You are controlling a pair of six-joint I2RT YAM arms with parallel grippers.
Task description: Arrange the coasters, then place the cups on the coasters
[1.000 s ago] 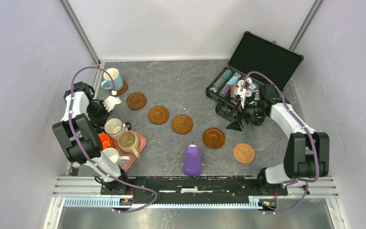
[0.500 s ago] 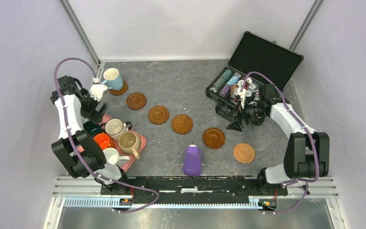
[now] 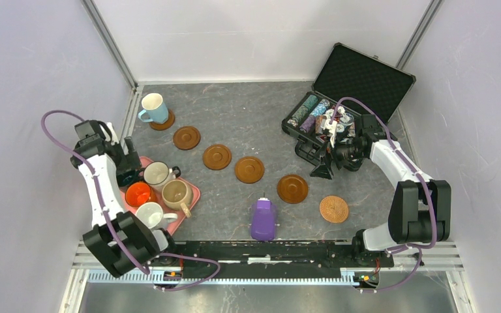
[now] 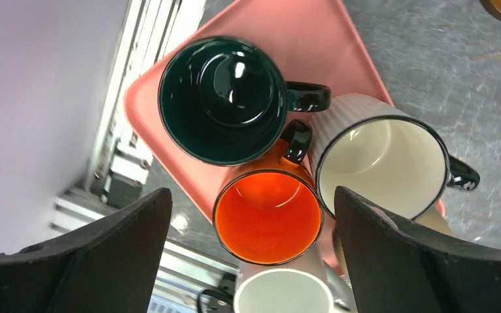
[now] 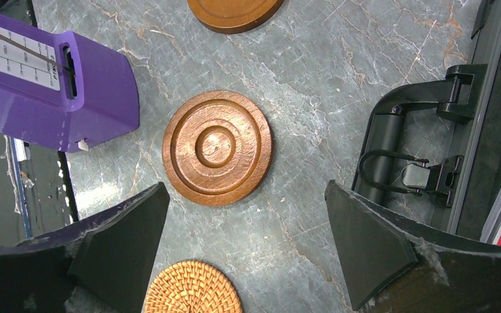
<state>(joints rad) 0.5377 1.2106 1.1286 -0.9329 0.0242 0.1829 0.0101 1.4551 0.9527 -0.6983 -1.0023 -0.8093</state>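
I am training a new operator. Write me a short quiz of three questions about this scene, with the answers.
1. True or false: the light blue ceramic mug stands on a round dark wooden coaster.
2. How many round coasters bear no mug?
3. Centred under the open right claw is: A) purple oblong device, B) bare dark wooden coaster, C) woven coaster.
Key: 1 true; 2 five; 3 B.

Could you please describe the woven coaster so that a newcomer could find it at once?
On the grey table, a line of round coasters runs from the far left corner to the near right. The woven coaster ends that line, right of the purple device. The others are dark wood; this one is paler and finely woven.
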